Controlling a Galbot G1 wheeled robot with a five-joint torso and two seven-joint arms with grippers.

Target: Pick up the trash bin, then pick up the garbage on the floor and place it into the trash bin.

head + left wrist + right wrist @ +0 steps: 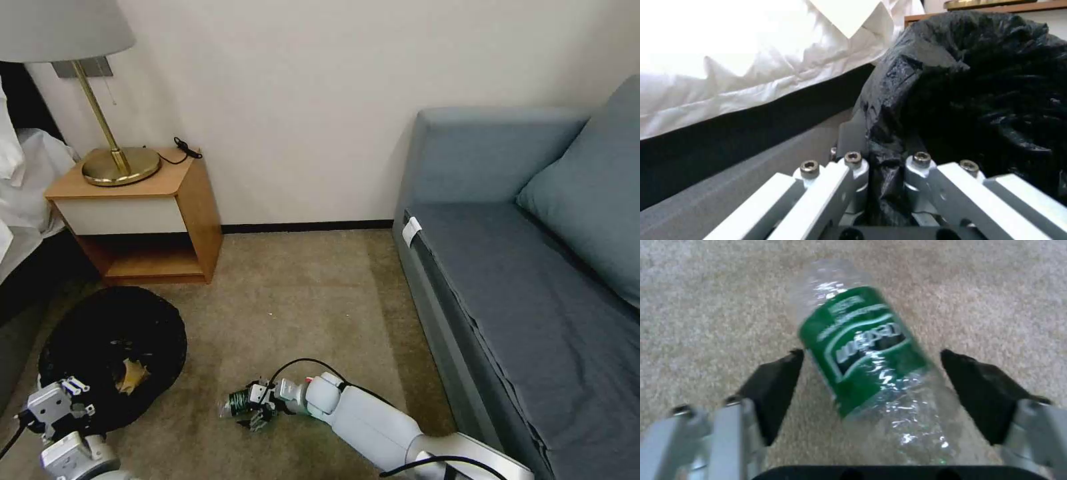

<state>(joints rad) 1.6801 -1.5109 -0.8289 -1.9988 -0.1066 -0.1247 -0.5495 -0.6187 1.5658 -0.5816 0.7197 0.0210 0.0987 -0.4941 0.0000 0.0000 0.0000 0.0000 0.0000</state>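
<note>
The trash bin (113,347), wrapped in wrinkly black plastic, is held up off the carpet at the left, with a gold-brown wrapper (131,377) lying inside it. My left gripper (63,397) is at the bin's near rim. In the left wrist view the left gripper (887,161) is shut on the black bag of the trash bin (978,86). A clear bottle with a green label (237,403) lies on the floor in front of me. My right gripper (259,404) is low over it. The right gripper (871,353) stands open, with the bottle (867,360) between its black fingers (773,386).
A wooden nightstand (193,200) with a brass lamp (120,167) stands against the wall behind the bin. White bedding (27,180) lies at the far left. A grey-blue sofa (507,280) runs along the right. Open carpet (300,293) lies between them.
</note>
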